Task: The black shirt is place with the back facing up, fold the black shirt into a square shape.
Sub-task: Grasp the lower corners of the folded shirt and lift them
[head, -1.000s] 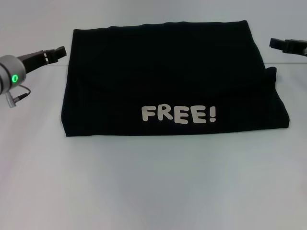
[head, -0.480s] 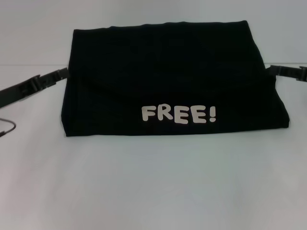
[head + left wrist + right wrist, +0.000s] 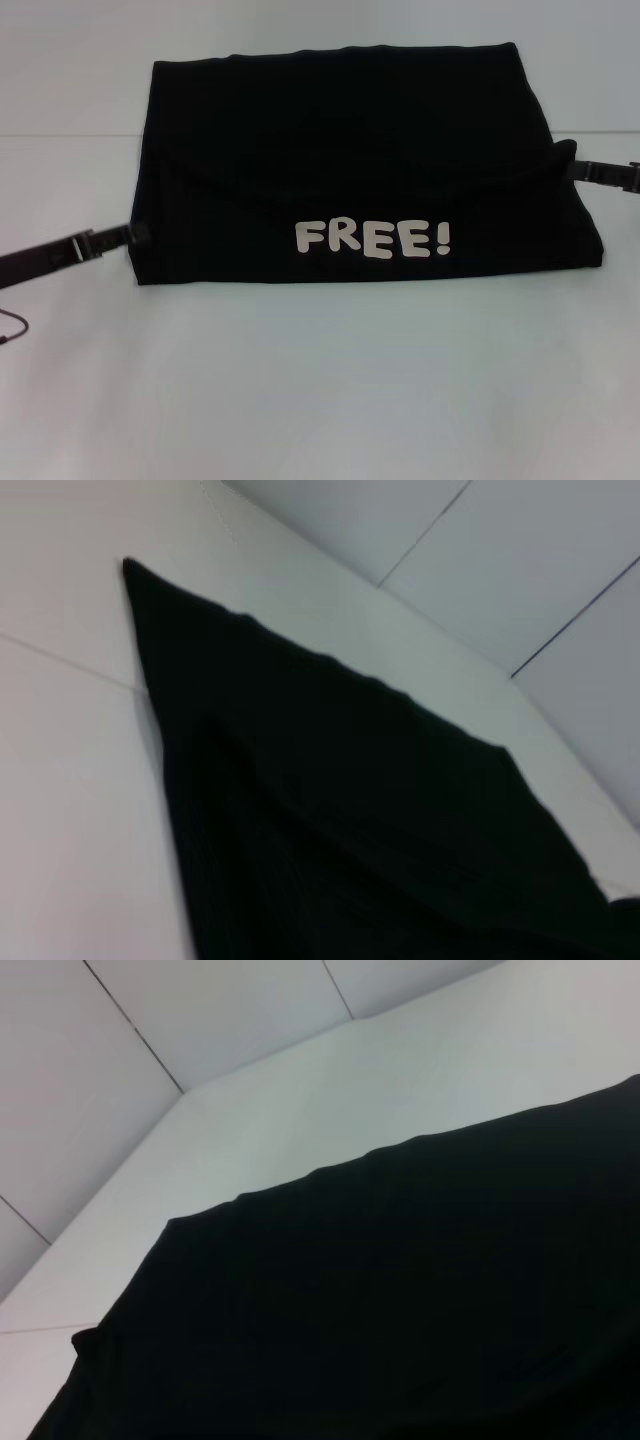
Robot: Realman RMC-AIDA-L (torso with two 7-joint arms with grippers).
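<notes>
1. While the black shirt [image 3: 350,160] lies flat on the white table [image 3: 320,380], it shows as a wide folded block, with a folded layer lying across its upper part.
2. White "FREE!" lettering [image 3: 372,239] sits on the shirt's near portion, close to the front edge and a little right of centre.
3. At the shirt's near left corner, the left gripper [image 3: 138,234] comes in low from the left, its tip touching or just at the fabric edge. Whether its jaws are spread or closed on cloth cannot be told from the head view, and the left wrist view does not show them.
4. At the shirt's right edge, about halfway back, the right gripper [image 3: 572,170] reaches in from the right, its tip meeting the cloth where the folded layer ends. How its jaws stand cannot be told either.
5. From the left wrist view, the shirt [image 3: 350,820] fills the lower part, one pointed corner lying on the table.
6. From the right wrist view, the shirt [image 3: 380,1320] covers most of the picture, with pale wall panels [image 3: 200,1020] behind the table.
</notes>
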